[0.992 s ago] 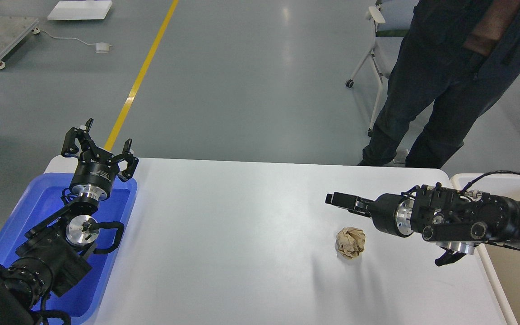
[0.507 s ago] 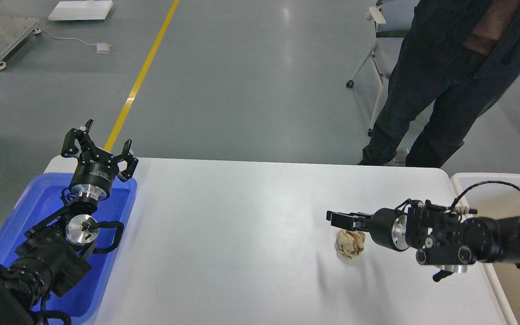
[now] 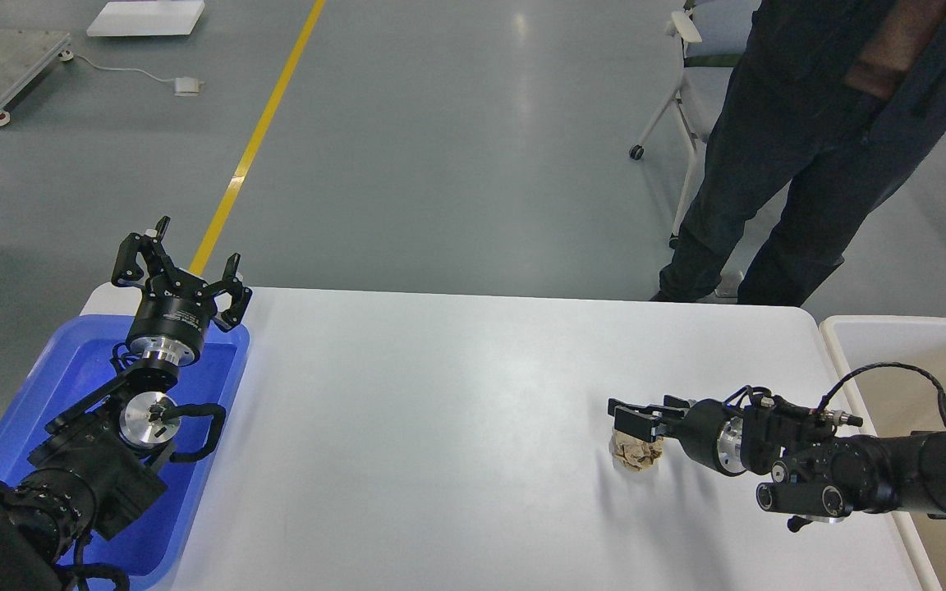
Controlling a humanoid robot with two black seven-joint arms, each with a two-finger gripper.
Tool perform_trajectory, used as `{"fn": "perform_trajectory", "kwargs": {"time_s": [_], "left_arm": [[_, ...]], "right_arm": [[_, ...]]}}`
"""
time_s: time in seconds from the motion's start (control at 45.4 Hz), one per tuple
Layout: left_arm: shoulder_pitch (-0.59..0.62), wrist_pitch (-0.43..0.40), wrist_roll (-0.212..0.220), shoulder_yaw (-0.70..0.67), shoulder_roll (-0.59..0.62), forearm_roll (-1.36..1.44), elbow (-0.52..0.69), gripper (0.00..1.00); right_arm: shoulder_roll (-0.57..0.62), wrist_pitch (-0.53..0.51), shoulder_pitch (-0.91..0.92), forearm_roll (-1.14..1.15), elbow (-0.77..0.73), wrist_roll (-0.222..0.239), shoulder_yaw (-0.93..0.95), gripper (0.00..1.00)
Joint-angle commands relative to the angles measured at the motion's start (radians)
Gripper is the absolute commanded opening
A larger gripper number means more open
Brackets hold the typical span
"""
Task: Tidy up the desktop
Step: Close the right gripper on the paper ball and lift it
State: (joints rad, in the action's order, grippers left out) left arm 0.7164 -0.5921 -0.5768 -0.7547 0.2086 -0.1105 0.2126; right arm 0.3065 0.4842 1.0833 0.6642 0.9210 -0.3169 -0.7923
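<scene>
Desktop [image 3: 440,427] — white, rounded corners, spanning the middle of the view; bare except for one item at its right side.

Blue tray [image 3: 38,394] — sitting at the left end of the desktop; the left arm is covering much of its floor, and nothing is showing in the visible part.

Beige bin [image 3: 916,361] — standing off the right edge, white-rimmed; the visible interior is showing no contents, the rest hidden by the right arm.

Left gripper [image 3: 180,267] — hanging above the tray's far corner, fingers spread wide, carrying nothing.

Right gripper [image 3: 636,420] — reaching in low from the right, sitting right over the paper; jaws appear parted around its top, though whether they are touching it yet cannot be told.

Crumpled paper ball [image 3: 636,455] — tan, lying on the desktop beneath the right gripper, near the bin.

Step in hand, as judged: taking hold of the paper. The next move is calling for a firm closing pinch, a lift clear of the surface, then a swing rightward over the bin — a loose hold on crumpled paper risks dropping it short.
</scene>
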Motion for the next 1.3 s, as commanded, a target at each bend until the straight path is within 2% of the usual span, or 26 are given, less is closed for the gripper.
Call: {"fn": "perform_trajectory", "kwargs": {"time_s": [0.0, 0.749, 0.838, 0.97, 1.036, 1.124, 1.19, 1.279], "left_arm": [[0.000, 0.000, 0.000, 0.000, 0.000, 0.000, 0.001, 1.00], [0.000, 0.000, 0.000, 0.000, 0.000, 0.000, 0.001, 1.00], [0.000, 0.000, 0.000, 0.000, 0.000, 0.000, 0.001, 1.00], [0.000, 0.000, 0.000, 0.000, 0.000, 0.000, -0.001, 1.00], [0.000, 0.000, 0.000, 0.000, 0.000, 0.000, 0.001, 1.00], [0.000, 0.000, 0.000, 0.000, 0.000, 0.000, 0.001, 1.00], [0.000, 0.000, 0.000, 0.000, 0.000, 0.000, -0.001, 1.00], [0.000, 0.000, 0.000, 0.000, 0.000, 0.000, 0.001, 1.00]], "right_arm": [[-0.003, 0.007, -0.039, 0.043, -0.060, 0.002, 0.005, 1.00], [-0.014, 0.002, -0.109, 0.078, -0.053, -0.005, 0.073, 0.99], [-0.014, 0.002, -0.120, 0.094, -0.053, -0.005, 0.084, 0.95], [-0.014, 0.001, -0.125, 0.112, -0.053, -0.005, 0.084, 0.81], [-0.014, 0.001, -0.128, 0.136, -0.053, -0.007, 0.084, 0.65], [-0.014, 0.001, -0.132, 0.161, -0.056, -0.004, 0.087, 0.60], [-0.014, -0.004, -0.137, 0.164, -0.056, -0.002, 0.100, 0.33], [-0.014, -0.006, -0.140, 0.163, -0.056, 0.002, 0.104, 0.09]]}}
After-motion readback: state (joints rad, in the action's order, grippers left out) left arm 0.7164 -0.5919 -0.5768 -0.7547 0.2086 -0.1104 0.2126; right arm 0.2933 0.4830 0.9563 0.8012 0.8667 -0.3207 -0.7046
